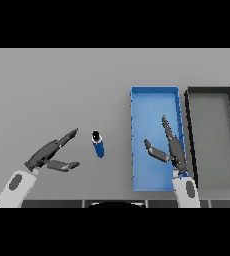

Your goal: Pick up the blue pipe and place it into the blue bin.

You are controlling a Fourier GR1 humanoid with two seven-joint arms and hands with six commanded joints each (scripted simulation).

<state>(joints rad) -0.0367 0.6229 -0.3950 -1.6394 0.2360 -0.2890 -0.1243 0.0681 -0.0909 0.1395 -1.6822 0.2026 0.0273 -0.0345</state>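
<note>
A short blue pipe (98, 145) with a dark open end stands upright on the grey table, just left of the blue bin (152, 102). My left hand (49, 152) hovers to the pipe's left, fingers straight and thumb spread, a small gap away from it. My right hand (171, 147) is over the near right part of the blue bin, fingers straight and pointing away, thumb held out to the left. Neither hand holds anything.
A black bin (189, 120) with a grey floor stands right beside the blue bin, on its right. The grey table (52, 90) stretches away to the left and back.
</note>
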